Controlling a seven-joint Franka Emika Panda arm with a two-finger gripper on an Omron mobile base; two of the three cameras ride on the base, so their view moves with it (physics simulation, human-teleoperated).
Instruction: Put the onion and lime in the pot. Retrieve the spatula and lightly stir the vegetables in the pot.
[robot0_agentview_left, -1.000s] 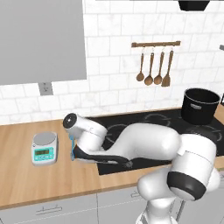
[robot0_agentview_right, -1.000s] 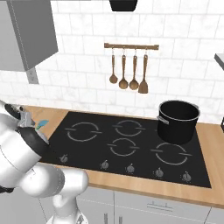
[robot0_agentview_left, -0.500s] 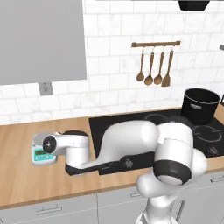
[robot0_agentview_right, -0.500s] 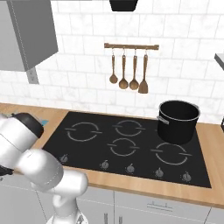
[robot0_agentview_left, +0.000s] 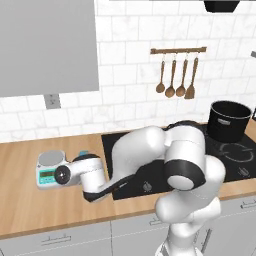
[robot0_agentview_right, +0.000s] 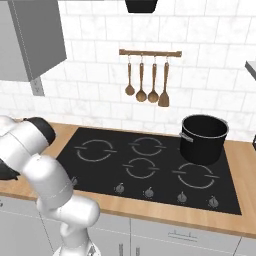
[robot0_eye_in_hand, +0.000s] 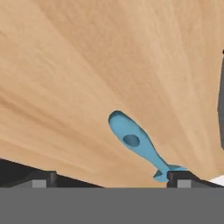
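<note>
My gripper (robot0_eye_in_hand: 111, 178) is lowered over the wooden counter (robot0_agentview_left: 30, 215) to the left of the cooktop (robot0_agentview_right: 150, 165), near the counter's front edge, with the jaws fully apart and nothing between them. This wide opening is deliberate: it leaves clearance on both sides of the spatula (robot0_eye_in_hand: 139, 144) during the approach.

The spatula lies flat on the counter. In the hand view its light-blue handle runs diagonally from mid-frame down toward my right fingertip (robot0_eye_in_hand: 183, 179), so its lower end sits just beside that finger, not centred in the gap. I judge that I must shift sideways before closing, or the grip will land off-centre.

The kitchen scale (robot0_agentview_left: 50, 169) stands just behind my wrist, close enough to be a collision risk.

The pot (robot0_agentview_right: 203, 138) stands at the cooktop's far right corner, well apart from here. Its contents cannot be told from these views.
</note>
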